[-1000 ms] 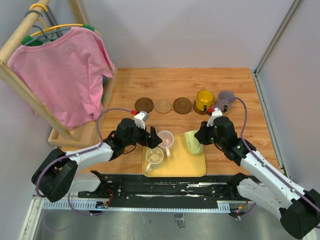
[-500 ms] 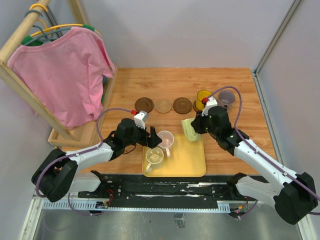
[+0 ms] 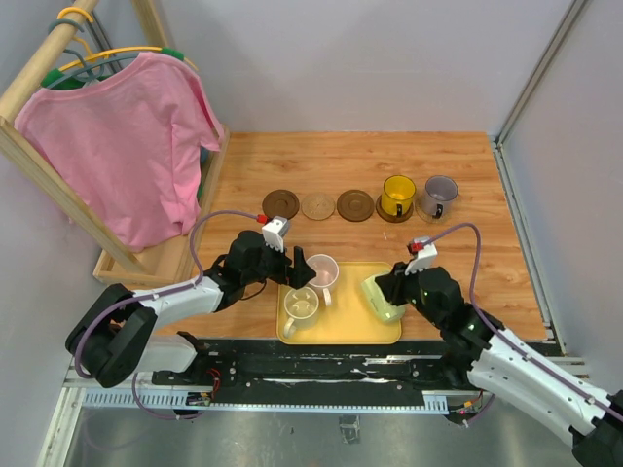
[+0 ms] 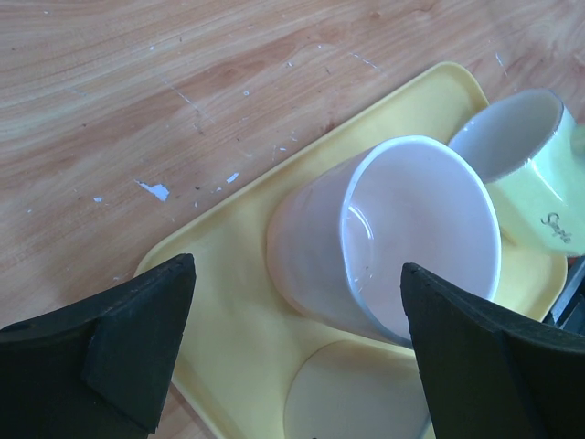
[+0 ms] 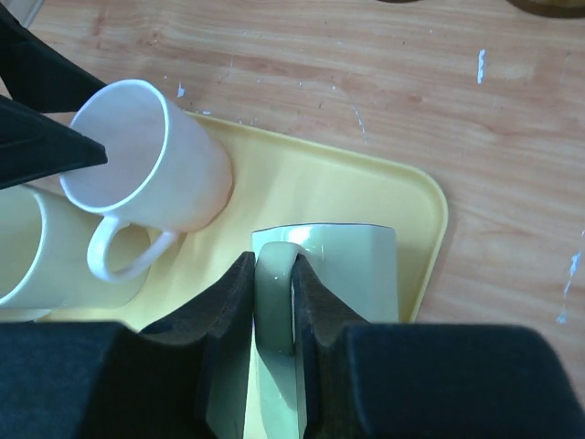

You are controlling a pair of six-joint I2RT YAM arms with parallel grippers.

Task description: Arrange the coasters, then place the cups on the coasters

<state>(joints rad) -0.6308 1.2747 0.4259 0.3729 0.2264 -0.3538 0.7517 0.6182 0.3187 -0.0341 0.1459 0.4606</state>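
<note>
Swung back near from the coasters [image 3: 317, 205], right gripper [image 5: 272, 293] pinches the white-green cup [image 5: 352, 265] by its handle at the tray [image 5: 402, 197] right side; left gripper [image 4: 294, 283] spread around the pink cup [image 4: 416, 233]. Handle-only grip may swivel.

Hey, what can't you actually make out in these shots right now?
- What lies under the grey-purple cup: top view, the cup covers it.
- Lettering on the white-green cup: left wrist view, small, running off the right edge.
- Whether the white-green cup touches the yellow tray: right wrist view, the right end effector hides it.
</note>
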